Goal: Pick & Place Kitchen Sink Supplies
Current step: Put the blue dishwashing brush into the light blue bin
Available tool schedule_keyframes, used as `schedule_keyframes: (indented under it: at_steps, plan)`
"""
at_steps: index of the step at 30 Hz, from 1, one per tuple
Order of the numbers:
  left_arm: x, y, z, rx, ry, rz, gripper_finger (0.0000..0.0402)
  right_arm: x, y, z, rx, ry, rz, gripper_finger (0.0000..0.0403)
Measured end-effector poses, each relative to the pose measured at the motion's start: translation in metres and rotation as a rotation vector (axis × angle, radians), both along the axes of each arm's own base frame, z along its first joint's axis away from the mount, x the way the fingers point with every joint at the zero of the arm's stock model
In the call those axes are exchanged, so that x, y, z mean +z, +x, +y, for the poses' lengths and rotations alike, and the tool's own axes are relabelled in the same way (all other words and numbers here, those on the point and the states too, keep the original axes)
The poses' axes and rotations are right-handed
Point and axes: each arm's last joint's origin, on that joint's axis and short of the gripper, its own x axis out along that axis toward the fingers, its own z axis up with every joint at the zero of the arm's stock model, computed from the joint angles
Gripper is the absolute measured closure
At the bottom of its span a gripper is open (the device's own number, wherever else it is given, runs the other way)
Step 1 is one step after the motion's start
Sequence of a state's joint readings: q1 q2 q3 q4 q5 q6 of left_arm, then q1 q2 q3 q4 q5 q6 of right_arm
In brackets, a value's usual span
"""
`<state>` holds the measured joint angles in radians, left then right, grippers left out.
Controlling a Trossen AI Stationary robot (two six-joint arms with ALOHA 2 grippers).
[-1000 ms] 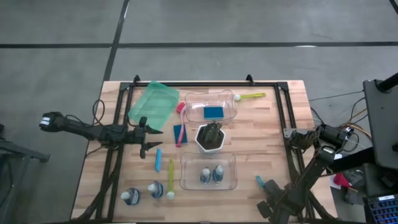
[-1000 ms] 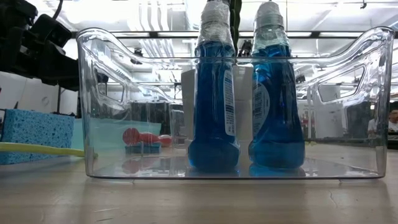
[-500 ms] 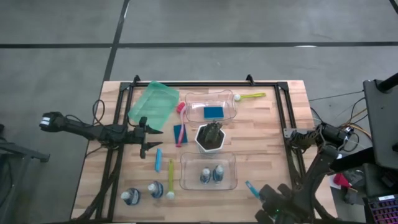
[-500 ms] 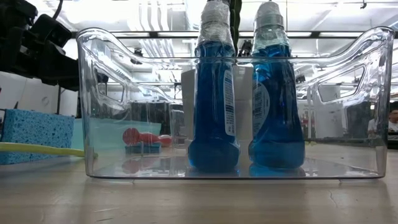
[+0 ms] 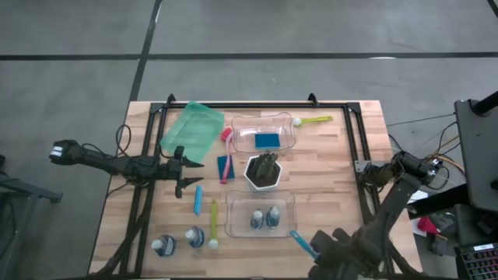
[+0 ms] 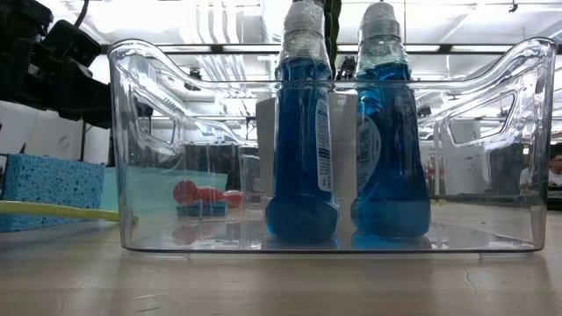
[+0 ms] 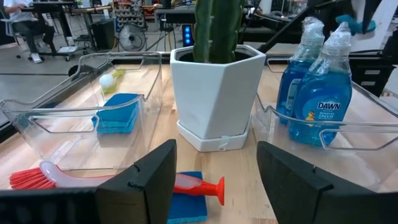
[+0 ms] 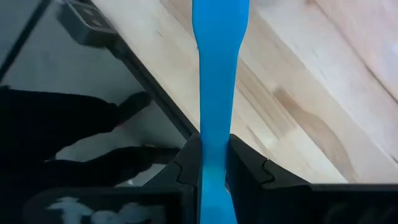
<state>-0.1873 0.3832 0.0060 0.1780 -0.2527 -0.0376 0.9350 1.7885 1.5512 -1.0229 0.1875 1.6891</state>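
Pinching a blue brush (image 8: 216, 74), right tool (image 8: 211, 163) nearly closed on its handle

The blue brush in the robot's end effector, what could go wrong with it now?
The right end effector pinches the blue brush partway along its slim handle, so it might swing or slip out. It is close to the clear bin with two bottles; the brush could bump the bin's wall. It also hangs near the table's edge, so a drop might land on the floor.
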Motion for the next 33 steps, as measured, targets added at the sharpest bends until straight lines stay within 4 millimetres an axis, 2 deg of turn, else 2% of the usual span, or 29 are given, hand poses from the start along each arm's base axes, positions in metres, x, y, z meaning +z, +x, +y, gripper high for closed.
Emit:
schedule_keyframes:
  at_steps: [5,11,18,23,33]
  plan:
    - [0.002,0.0,0.0,0.01,-0.079,-0.026,0.0184,0.022,0.026,-0.014,0.042,0.013,-0.066,0.036]
    - [0.023,0.002,0.0,0.033,-0.505,-0.259,0.0184,0.046,0.055,-0.039,0.068,-0.005,-0.129,0.036]
    - [0.057,0.0,0.003,0.061,-0.818,-0.507,0.0184,0.07,0.081,-0.073,0.077,-0.05,-0.193,0.036]
    - [0.078,-0.002,0.003,0.035,-0.857,-0.585,0.0184,0.088,0.094,-0.091,0.078,-0.077,-0.262,0.036]
    - [0.106,-0.005,0.003,-0.023,-0.91,-0.655,0.0184,0.12,0.112,-0.12,0.014,-0.077,-0.398,0.036]
